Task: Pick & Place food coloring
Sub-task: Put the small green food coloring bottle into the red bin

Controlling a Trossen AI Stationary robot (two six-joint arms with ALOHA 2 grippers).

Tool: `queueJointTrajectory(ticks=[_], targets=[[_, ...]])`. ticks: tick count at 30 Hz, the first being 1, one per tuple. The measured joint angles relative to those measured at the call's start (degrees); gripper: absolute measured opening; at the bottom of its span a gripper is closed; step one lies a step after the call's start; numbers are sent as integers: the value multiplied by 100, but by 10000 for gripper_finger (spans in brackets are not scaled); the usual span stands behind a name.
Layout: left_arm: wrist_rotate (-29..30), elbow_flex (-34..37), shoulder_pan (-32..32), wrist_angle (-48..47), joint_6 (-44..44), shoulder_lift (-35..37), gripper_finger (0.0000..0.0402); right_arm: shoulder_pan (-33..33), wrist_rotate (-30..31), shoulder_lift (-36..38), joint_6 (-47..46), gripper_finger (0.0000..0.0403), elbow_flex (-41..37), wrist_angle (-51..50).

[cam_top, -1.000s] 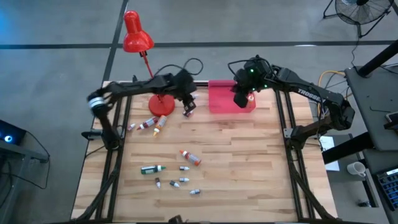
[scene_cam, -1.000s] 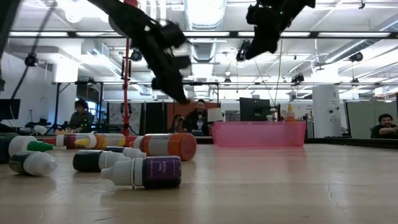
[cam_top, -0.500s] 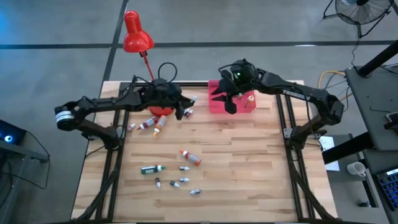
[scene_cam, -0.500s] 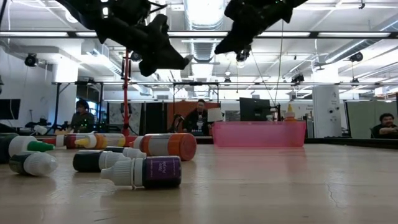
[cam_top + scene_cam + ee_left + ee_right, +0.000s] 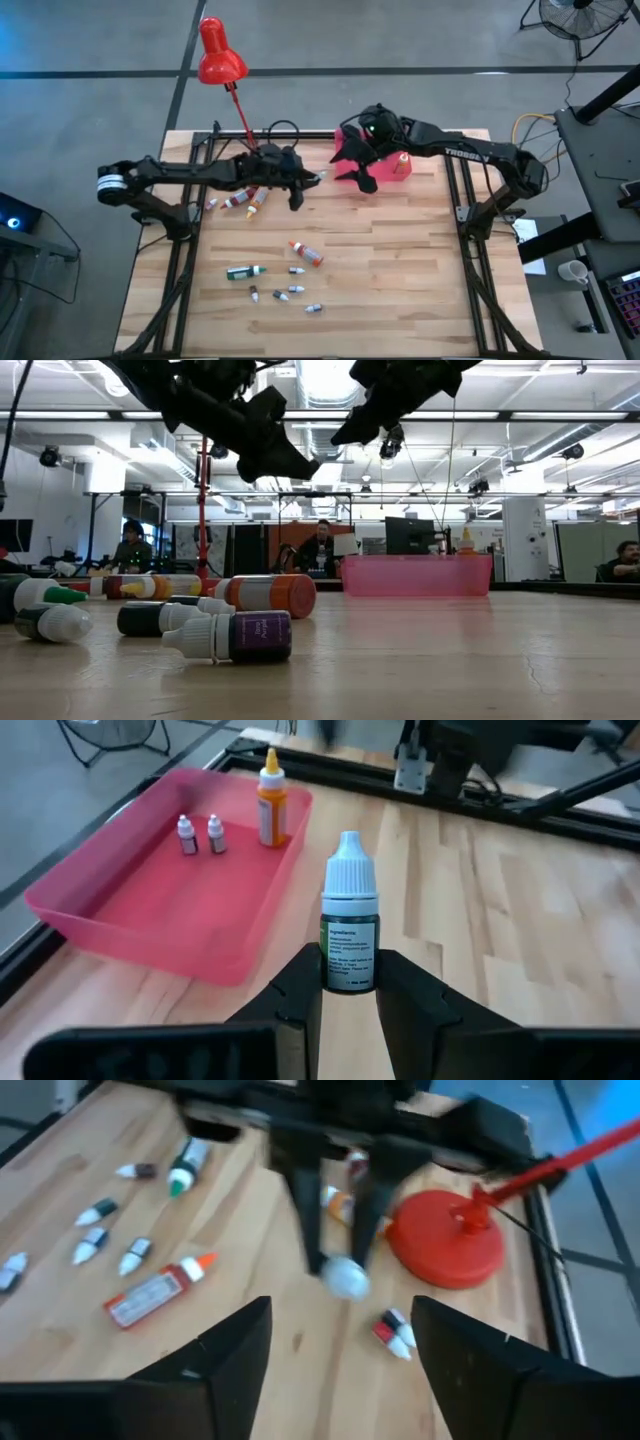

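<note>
My left gripper (image 5: 310,180) hangs above the table left of the pink tray (image 5: 402,168), shut on a small food coloring bottle (image 5: 349,920) with a white cap and a dark label. My right gripper (image 5: 355,166) is open over the tray's left end, nothing between its fingers (image 5: 230,1370). The tray (image 5: 170,910) holds two tiny bottles (image 5: 200,833) and an orange bottle (image 5: 270,800), all upright. An orange-red bottle (image 5: 306,252), a dark green one (image 5: 243,271) and several tiny ones (image 5: 290,291) lie on the boards. My left gripper pinches the bottle's lower body (image 5: 349,978) between its two fingers. The fingers slant slightly downward, pointing toward the table's right edge. The bottle lies along them, with its white cap (image 5: 349,870) sticking out past the fingertips, clear of the table.
A red desk lamp (image 5: 220,55) stands at the far left, its round base (image 5: 445,1240) beside my left arm. More bottles (image 5: 240,198) lie near that base. The near half of the table holds the scattered bottles (image 5: 230,635).
My left gripper has tipped up from pointing steeply down to nearly level, keeping the bottle and nosing toward the tray. My right gripper has come from over the tray toward its left end, rolled, and opened wide.
</note>
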State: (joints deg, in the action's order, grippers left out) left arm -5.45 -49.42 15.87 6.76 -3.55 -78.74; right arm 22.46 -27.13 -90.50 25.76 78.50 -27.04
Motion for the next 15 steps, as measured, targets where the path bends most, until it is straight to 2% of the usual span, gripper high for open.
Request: queueJointTrajectory(ticks=[4, 10, 15], targets=[[15, -1, -76, 224, 11, -127, 58, -199, 2, -11, 302, 246, 2, -187], [67, -1, -222, 364, 10, -234, 58, -350, 27, -22, 338, 237, 2, -248], [218, -4, -432, 376, 172, -264, 58, -344, 320, -22, 339, 230, 2, -100]])
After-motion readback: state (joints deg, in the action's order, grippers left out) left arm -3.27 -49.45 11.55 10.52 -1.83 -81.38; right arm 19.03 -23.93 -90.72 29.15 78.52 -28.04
